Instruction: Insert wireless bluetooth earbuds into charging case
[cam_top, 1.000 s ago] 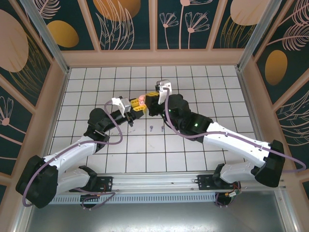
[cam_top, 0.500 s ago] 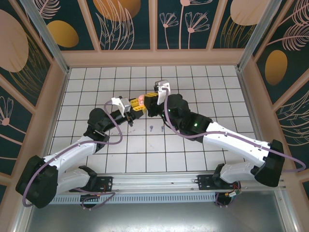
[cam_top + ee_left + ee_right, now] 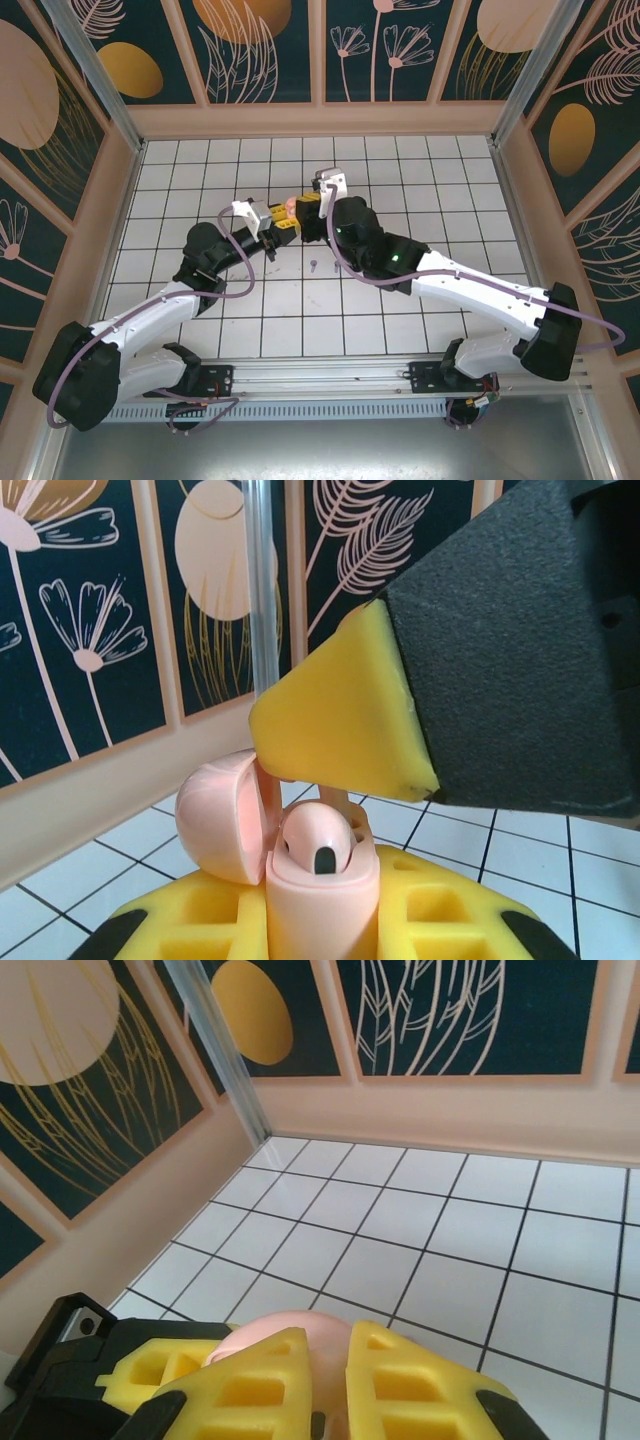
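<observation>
The left gripper (image 3: 279,226) is clamped on a pale pink charging case (image 3: 322,900), held upright with its lid (image 3: 220,815) swung open to the left. A pale pink earbud (image 3: 318,845) sits in one well. Directly above, the right gripper (image 3: 328,1380) has its yellow fingers drawn to a thin slit. I cannot tell what, if anything, they pinch. This looks like mid-insertion, and the next move needs a straight, gentle press down. Two tiny loose grey things lie on the white tiled floor (image 3: 420,180), inside dark floral wall panels (image 3: 265,50).
</observation>
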Available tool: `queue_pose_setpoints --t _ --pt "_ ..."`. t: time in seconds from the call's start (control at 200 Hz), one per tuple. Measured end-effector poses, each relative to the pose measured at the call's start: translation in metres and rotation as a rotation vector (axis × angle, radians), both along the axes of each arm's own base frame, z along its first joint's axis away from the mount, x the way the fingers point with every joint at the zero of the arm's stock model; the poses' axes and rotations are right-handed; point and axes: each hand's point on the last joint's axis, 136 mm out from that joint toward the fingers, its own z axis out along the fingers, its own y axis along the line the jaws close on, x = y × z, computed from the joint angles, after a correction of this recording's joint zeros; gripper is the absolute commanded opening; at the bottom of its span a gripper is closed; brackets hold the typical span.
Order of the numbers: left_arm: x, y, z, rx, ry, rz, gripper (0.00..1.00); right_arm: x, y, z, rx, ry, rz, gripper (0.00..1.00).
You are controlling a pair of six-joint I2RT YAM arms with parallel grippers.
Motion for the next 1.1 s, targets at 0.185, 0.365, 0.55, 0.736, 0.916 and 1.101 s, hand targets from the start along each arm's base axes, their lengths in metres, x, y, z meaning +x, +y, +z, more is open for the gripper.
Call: queue_pose_setpoints --t 0.185,0.365,0.55,0.736,0.916,1.101 --pt "0.001 0.0 -0.004 0.008 0.015 0.005 0.0 0.0 0.0 -0.007 -0.027 0.006 -0.042 0.13" --pt "0.001 0.0 -0.004 0.008 0.013 0.004 0.0 0.0 -0.002 -0.006 -0.026 0.031 -0.076 0.25" --pt "0.003 0.0 0.0 -0.007 -0.003 0.009 0.0 0.005 -0.005 -0.002 -0.03 0.062 -0.111 0.45" --pt "0.004 0.0 0.007 -0.035 -0.024 0.016 0.0 0.011 -0.008 0.003 0.003 0.104 -0.113 0.59" --pt "0.006 0.003 0.012 -0.051 -0.039 0.032 0.0 0.014 -0.009 0.007 0.035 0.131 -0.09 0.7" --pt "0.001 0.001 0.018 -0.063 -0.067 0.009 0.0 0.005 -0.006 0.023 0.091 0.132 -0.025 0.73"
